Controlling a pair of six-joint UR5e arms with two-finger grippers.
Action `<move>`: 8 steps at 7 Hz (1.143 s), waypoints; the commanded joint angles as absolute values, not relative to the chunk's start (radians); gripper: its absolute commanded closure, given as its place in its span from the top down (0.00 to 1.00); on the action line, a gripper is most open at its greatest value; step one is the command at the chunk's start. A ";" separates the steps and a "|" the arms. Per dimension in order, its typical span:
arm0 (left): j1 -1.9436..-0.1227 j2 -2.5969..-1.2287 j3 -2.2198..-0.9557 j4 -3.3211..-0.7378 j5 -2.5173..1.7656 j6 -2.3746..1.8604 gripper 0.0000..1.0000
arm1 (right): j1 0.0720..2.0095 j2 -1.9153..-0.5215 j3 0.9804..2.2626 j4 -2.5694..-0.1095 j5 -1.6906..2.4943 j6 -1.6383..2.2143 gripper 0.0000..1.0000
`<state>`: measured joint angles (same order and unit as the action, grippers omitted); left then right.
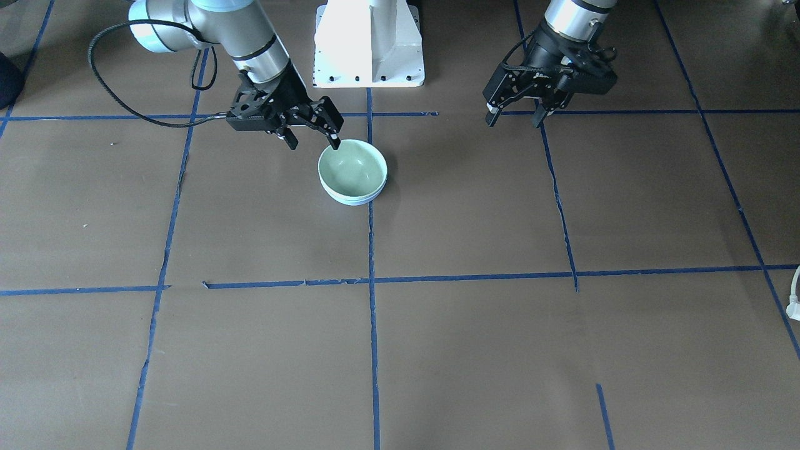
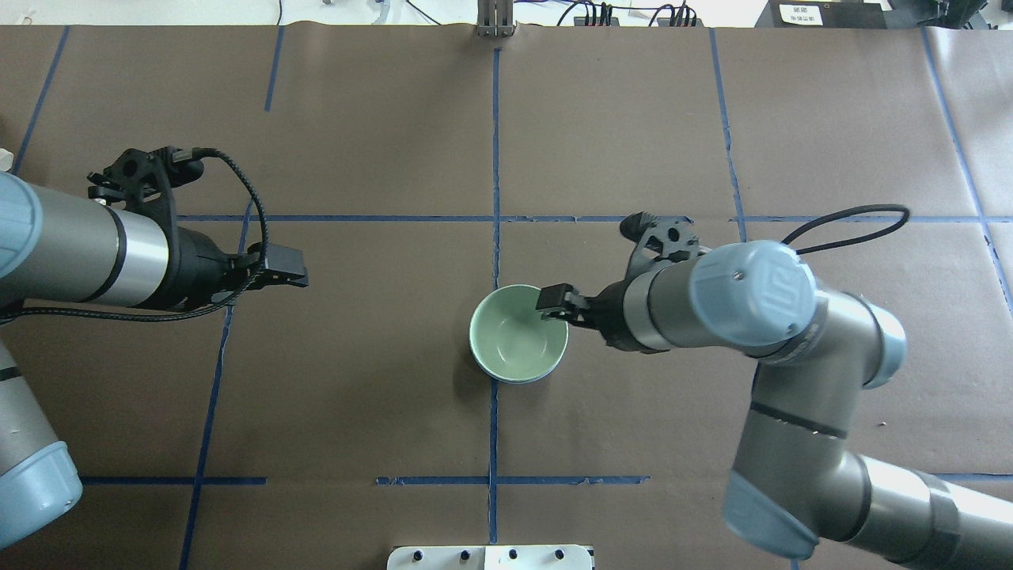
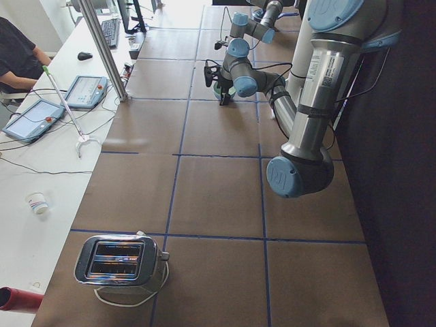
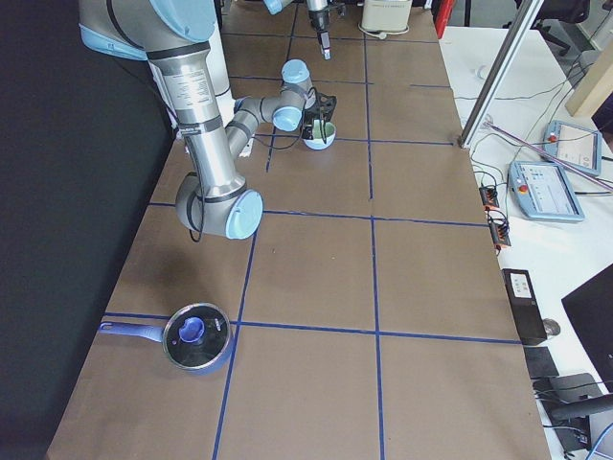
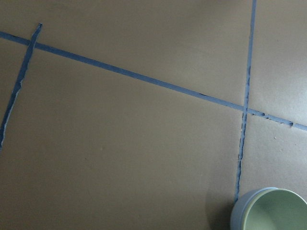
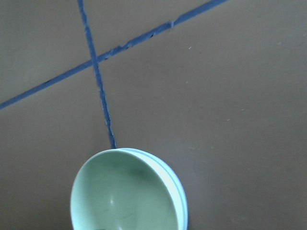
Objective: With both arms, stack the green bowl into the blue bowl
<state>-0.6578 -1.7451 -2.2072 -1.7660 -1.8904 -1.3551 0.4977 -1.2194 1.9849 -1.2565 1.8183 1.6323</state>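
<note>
STACKED AT CENTRE: A pale green bowl [image 1: 352, 167] sits nested inside a pale blue bowl [image 1: 357, 200] near the middle of the brown tabletop [image 1: 500, 350]. The pair rests on a blue tape line [image 1: 374, 350], a short way in front of the robot's white pedestal base [image 1: 369, 44]. Only a thin band of the blue bowl's wall shows below the green rim.

The right tool [image 1: 314, 142] hangs at the bowls' edge with its fingers spread wide, gripping nothing. One fingertip [image 1: 336, 142] is at the green rim on the robot's right side, and the other is outside the bowls over bare tabletop. Whether that fingertip touches the rim cannot be told.

The left tool [image 1: 514, 119] hovers well apart from the bowls, over the robot's left half of the tabletop, its fingers likewise spread and holding nothing. The left wrist camera catches the stacked bowls in the lower corner of its view.

At the tabletop's left end stands a chrome toaster [image 3: 119, 262]. At the right end lies a lidded saucepan [image 4: 196, 337] with a blue handle.
</note>
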 commanded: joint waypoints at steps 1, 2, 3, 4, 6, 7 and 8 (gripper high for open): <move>-0.727 -1.552 -2.256 -1.766 -1.916 -1.101 1.00 | 0.709 -1.416 2.063 -1.255 2.019 1.471 1.00; -0.820 -1.481 -2.255 -1.764 -2.003 -0.953 1.00 | 0.809 -1.539 2.080 -1.255 2.083 1.243 1.00; -0.954 -1.388 -2.249 -1.764 -2.111 -0.743 1.00 | 0.947 -1.640 2.069 -1.256 2.179 0.992 1.00; -1.112 -1.334 -2.212 -1.750 -2.194 -0.477 1.00 | 1.094 -1.726 2.025 -1.261 2.257 0.715 1.00; -1.427 -1.342 -2.061 -1.586 -2.301 0.051 1.00 | 1.396 -1.773 1.811 -1.297 2.412 0.177 1.00; -1.521 -1.353 -2.002 -1.528 -2.307 0.207 1.00 | 1.490 -1.770 1.736 -1.343 2.416 -0.019 1.00; -1.564 -1.351 -1.938 -1.514 -2.372 0.251 1.00 | 1.544 -1.767 1.715 -1.430 2.408 -0.172 1.00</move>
